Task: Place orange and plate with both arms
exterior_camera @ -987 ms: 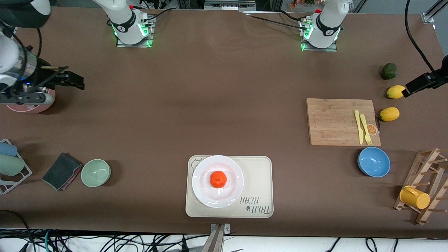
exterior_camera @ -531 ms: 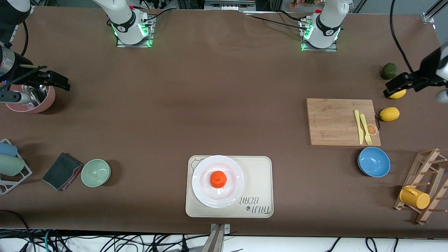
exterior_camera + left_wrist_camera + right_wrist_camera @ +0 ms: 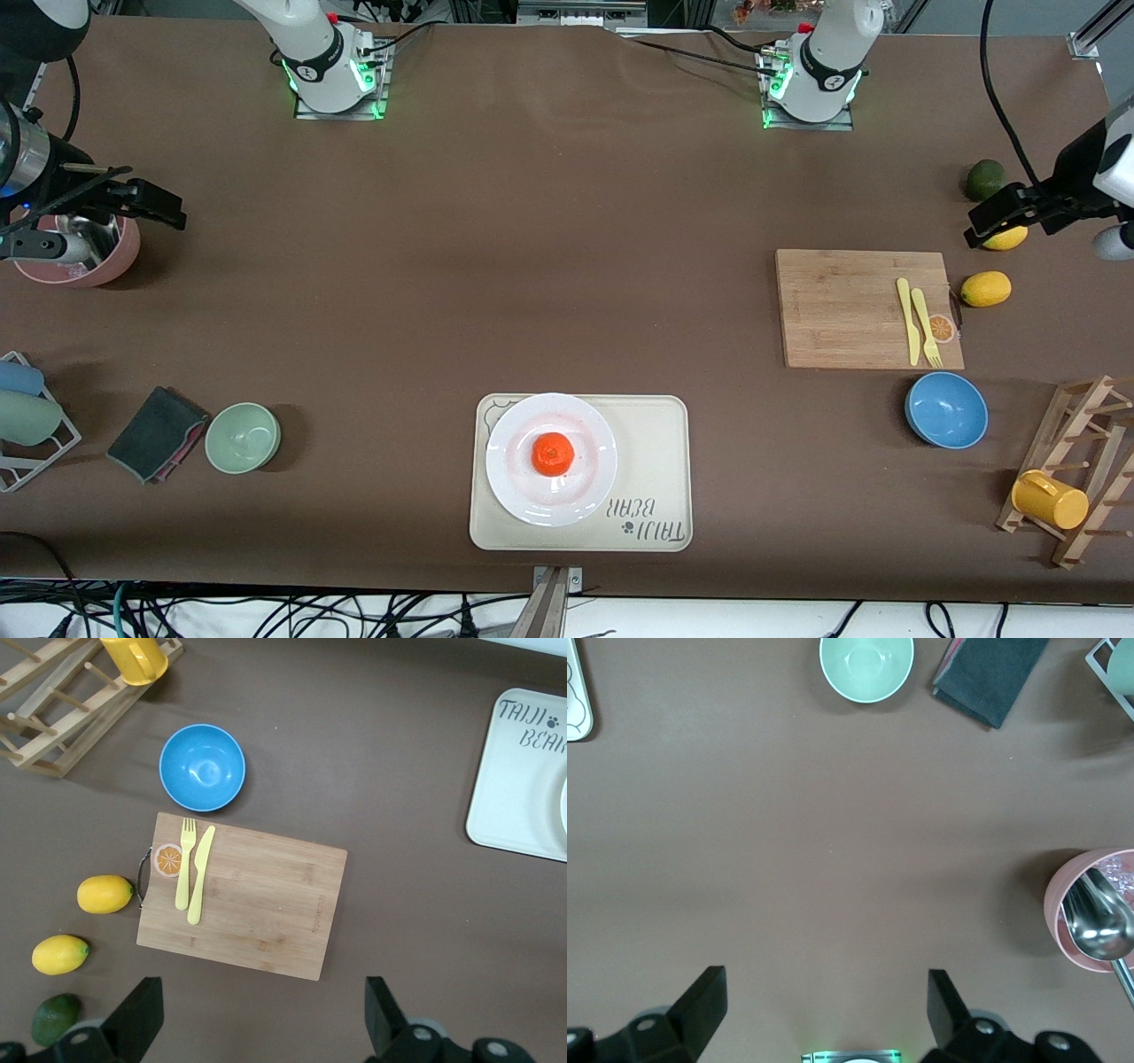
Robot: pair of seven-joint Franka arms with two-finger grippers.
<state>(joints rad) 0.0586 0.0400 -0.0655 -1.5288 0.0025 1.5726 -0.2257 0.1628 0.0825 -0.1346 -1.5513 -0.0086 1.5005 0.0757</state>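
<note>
Orange (image 3: 553, 454) sits on plate (image 3: 551, 459) mid-tray; left gripper (image 3: 261, 1028) and right gripper (image 3: 826, 1020) wide open, empty (parked at table ends). Keep clear.

The round glossy white plate (image 3: 551, 459) holds a dimpled bright orange (image 3: 553, 454) on a matt cream plastic-looking tray (image 3: 651, 470). The rectangular wooden cutting board (image 3: 850, 307) shows smooth grain; the brown cloth-covered surface (image 3: 532, 266) looks matt

Left wrist view: left gripper (image 3: 261, 1023) fingers spread wide over bare brown table by a bamboo cutting board (image 3: 241, 896) carrying yellow fork (image 3: 184, 863), knife (image 3: 200, 875), orange-slice disc (image 3: 167, 859); blue bowl (image 3: 202, 767), two lemons (image 3: 104, 894), avocado (image 3: 55, 1019) nearby.
</note>
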